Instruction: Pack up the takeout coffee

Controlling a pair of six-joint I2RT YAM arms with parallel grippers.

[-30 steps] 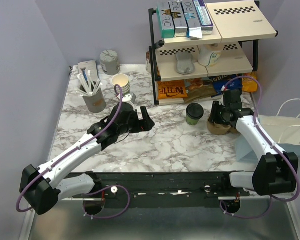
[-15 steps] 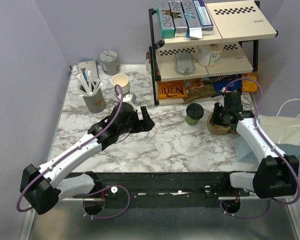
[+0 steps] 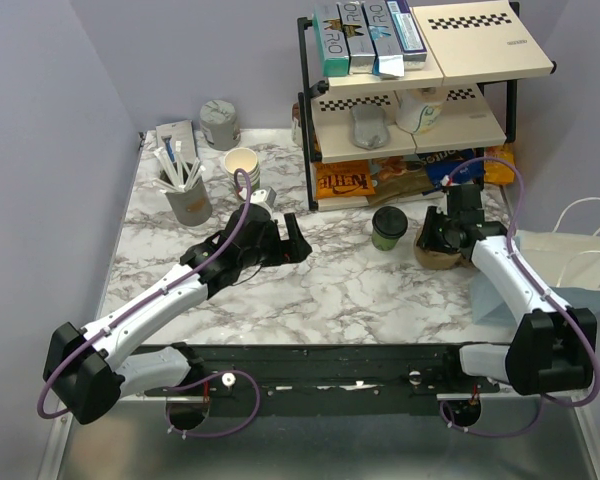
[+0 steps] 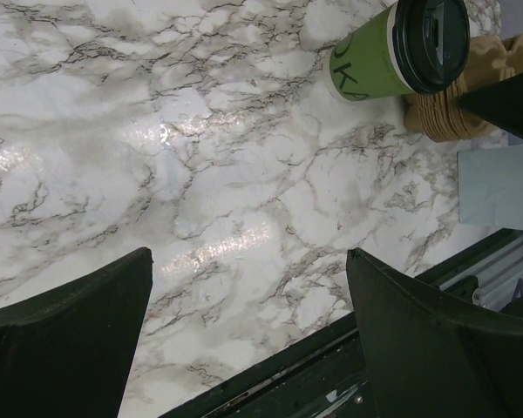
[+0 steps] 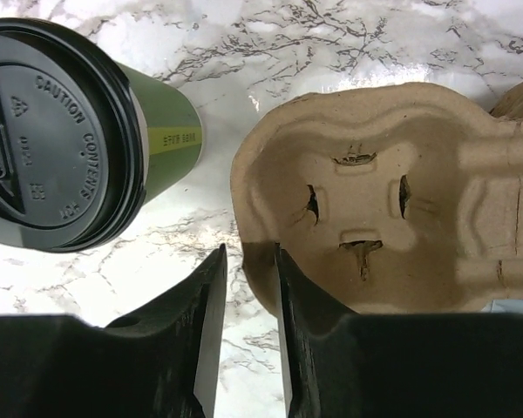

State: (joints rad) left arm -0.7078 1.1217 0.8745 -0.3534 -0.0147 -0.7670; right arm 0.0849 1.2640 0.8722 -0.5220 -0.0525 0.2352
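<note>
The takeout coffee, a green cup with a black lid, stands upright on the marble just left of a brown pulp cup carrier. It also shows in the left wrist view and the right wrist view. My right gripper straddles the carrier's near-left rim, one finger inside and one outside. The jaws stand narrowly apart, and a sliver of marble shows beside the rim, so a clamp is unclear. My left gripper hovers wide open over bare marble, well left of the cup.
A black-framed shelf rack with boxes and snacks stands behind the cup. A grey holder of utensils, stacked lidless cups and a grey lidded tub sit at the back left. A white paper bag lies at the right edge.
My right gripper's jaws narrowed around the carrier's rim. The left arm edged slightly forward and to the right. Cup and carrier stayed put.
</note>
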